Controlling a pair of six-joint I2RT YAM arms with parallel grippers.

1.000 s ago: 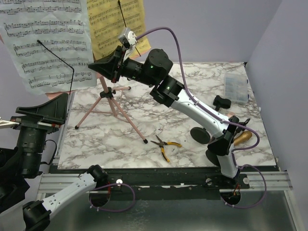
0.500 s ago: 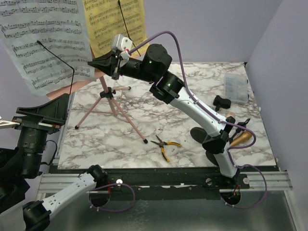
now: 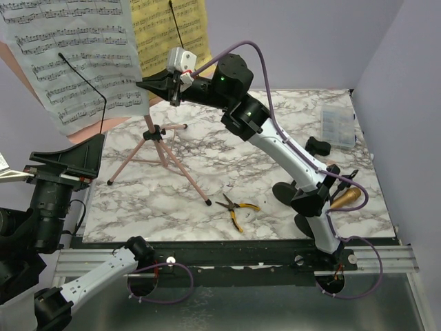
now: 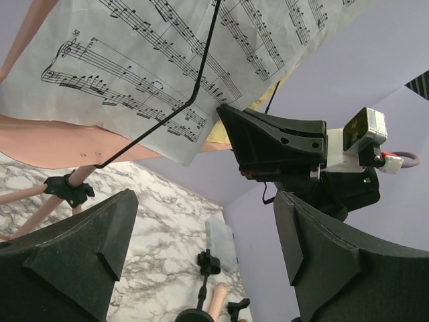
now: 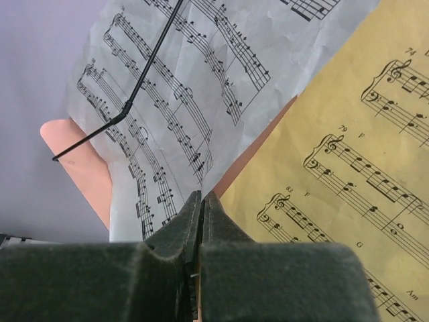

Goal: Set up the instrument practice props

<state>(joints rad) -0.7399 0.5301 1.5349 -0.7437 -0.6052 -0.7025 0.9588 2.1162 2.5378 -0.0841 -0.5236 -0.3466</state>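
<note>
The pink tripod music rack [image 3: 157, 141] stands at the table's back left. A white sheet-music page [image 3: 69, 55] and a yellow page [image 3: 169, 27] lie on its pink desk [image 5: 74, 157], each under a thin black wire arm. My right gripper [image 3: 142, 85] is shut, the white page's edge between its fingers. Its tips [image 5: 201, 196] rest at the strip of desk between the white page [image 5: 181, 87] and the yellow page [image 5: 348, 168]. My left gripper [image 4: 208, 261] hangs open and empty left of the table, below the white page [image 4: 167, 60]. Two black round-based holders [image 3: 286, 193] and a gold microphone [image 3: 344, 198] sit front right.
Yellow-handled pliers [image 3: 238, 207] lie near the front edge. A clear compartment box [image 3: 337, 127] sits at the back right, with a black clip [image 3: 317, 146] beside it. A pink microphone [image 4: 218, 298] lies by the holders. The right arm spans the table diagonally.
My right gripper has lifted a little and shifted right while staying shut. The white page has slid right with it. The left gripper has barely moved.
</note>
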